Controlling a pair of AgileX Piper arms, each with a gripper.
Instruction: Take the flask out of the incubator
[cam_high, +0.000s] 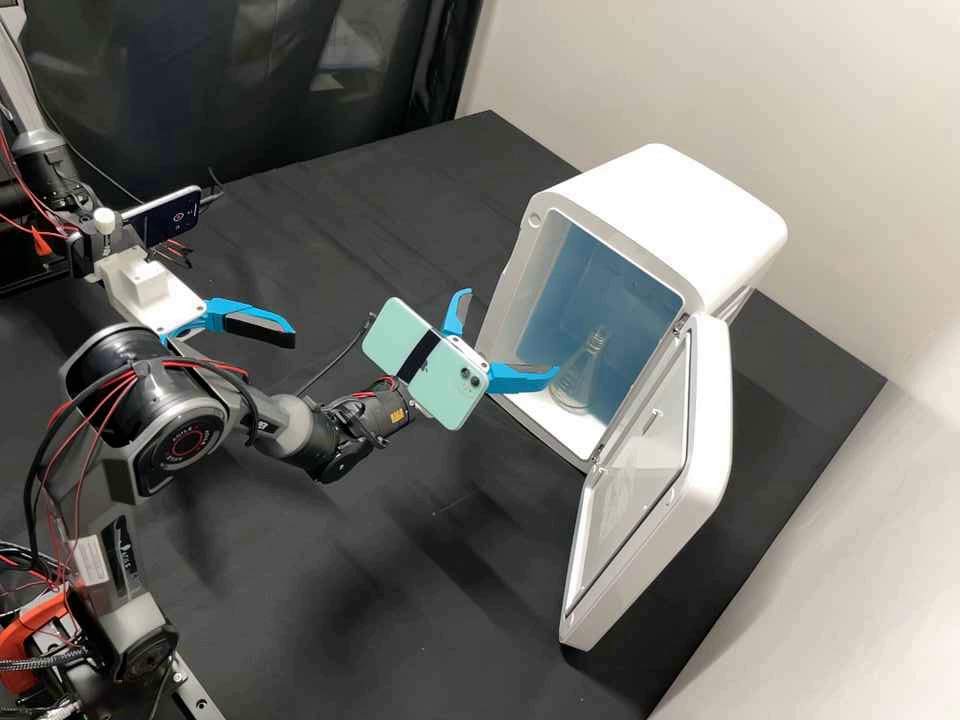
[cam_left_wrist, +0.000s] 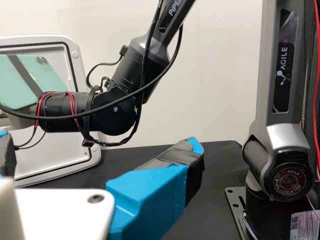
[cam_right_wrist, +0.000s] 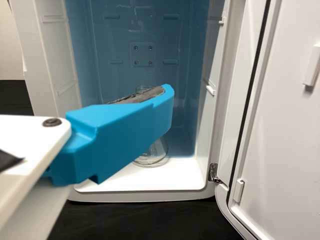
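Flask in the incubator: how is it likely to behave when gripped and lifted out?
The flask looks like clear glass, so it is probably rigid, slippery and breakable. Its wide base and narrow neck suggest it stands steadily and is unlikely to tip. It seems empty, so it is probably light.

Both arms are dark grey with round joint housings. The right arm (cam_high: 300, 432) is wrapped in red and black cables (cam_left_wrist: 71, 107), bears a red ring on its joint cap (cam_high: 185, 447), and has a mint-green phone (cam_high: 425, 362) strapped at the wrist. Its white gripper (cam_high: 512, 332) has bright blue fingers (cam_high: 522, 376); the left gripper (cam_high: 290, 337) shows dark pads and a dark screw (cam_left_wrist: 95, 199)
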